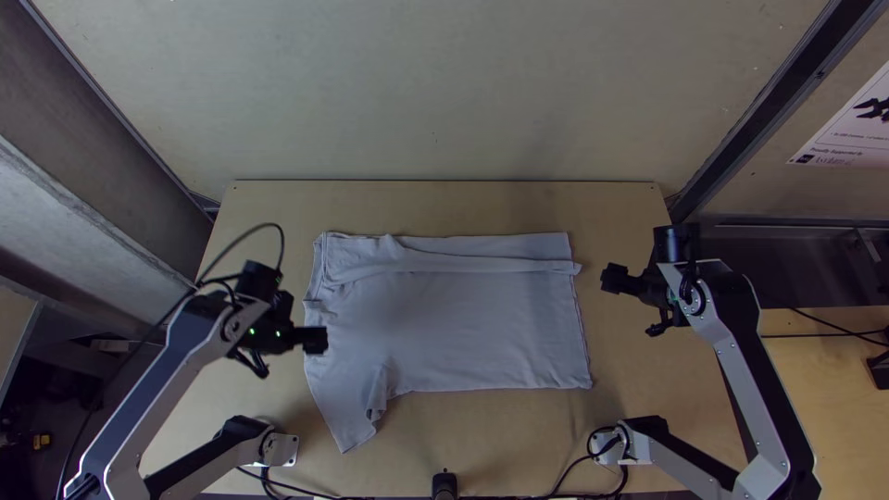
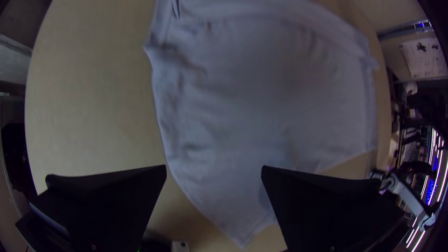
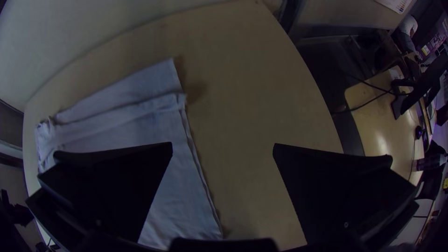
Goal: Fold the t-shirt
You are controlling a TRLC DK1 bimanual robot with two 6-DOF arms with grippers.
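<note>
Silver-grey links, black joints, looping black cable, tiny green lights.

High top and nearer wrist views face down, sharing the table.

Dim, diffuse light on desk; soft shadows on it & tee. Wrist cams: fisheye, desk edges bowed, corners dk. L cam: bright light strips beyond desk. R cam: glare past it.

The t-shirt is plain pale greyish blue.
</note>
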